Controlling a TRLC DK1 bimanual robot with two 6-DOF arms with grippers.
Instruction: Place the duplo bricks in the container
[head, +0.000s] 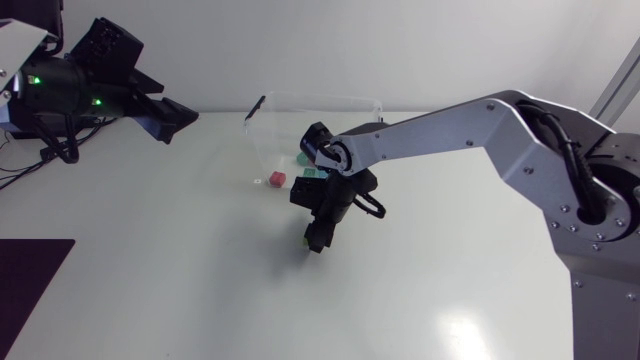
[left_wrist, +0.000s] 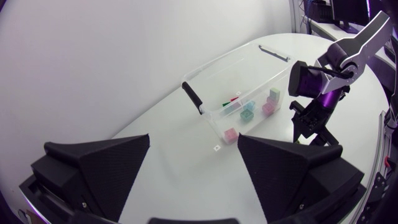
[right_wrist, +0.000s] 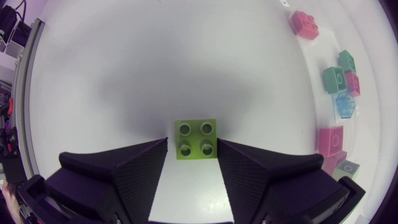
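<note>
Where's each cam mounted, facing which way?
Head: fixed above the table, looking down; left arm, right arm and container show.
Left wrist: on left arm, facing across the table to the container; own fingers show.
Right wrist: on right arm, facing down at green brick between its fingers.
Shared: container, in head and left wrist.

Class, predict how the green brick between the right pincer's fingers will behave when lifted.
The green brick looks like rigid plastic: probably stiff and light. Its flat sides should suit the right pincer, though smooth plastic might slip. Boxy: unlikely to roll.
</note>
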